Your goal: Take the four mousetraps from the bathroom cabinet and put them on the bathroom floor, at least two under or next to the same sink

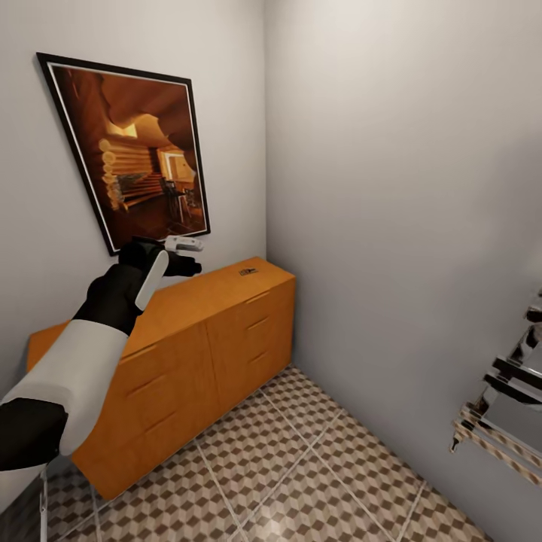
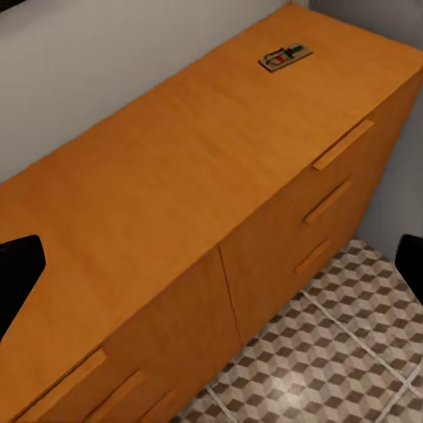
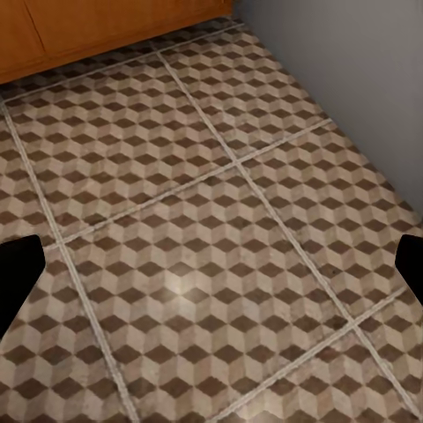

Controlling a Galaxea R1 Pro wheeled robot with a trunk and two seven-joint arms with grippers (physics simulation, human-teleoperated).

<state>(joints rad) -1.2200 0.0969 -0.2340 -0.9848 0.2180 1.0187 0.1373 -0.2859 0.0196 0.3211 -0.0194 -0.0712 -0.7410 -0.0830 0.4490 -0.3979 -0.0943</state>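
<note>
Reaching out over the cabinet [image 1: 203, 331], the left gripper [image 1: 177, 256] hangs above the near-middle of its top, well short of the single mousetrap [image 1: 248, 272] that lies flat near the far right corner of the wooden surface. In the left wrist view the mousetrap [image 2: 285, 58] shows as a small brown slab with dark metal parts on top, and the fingers [image 2: 19, 264] sit at the edges of the frame, spread wide with nothing between them. The right gripper's fingers [image 3: 18, 269] are likewise wide apart and empty, pointed down at the bathroom floor [image 3: 211, 229].

The trap looks light, stiff and very thin, so it will likely slide on the smooth cabinet top if nudged from one side. The safest hold is probably across the two long edges of the wooden base, fingers coming straight down and closing low against the surface, keeping clear of the metal spring parts. Its thinness leaves little to pinch, so a shallow or tilted approach risks scraping over it.
</note>
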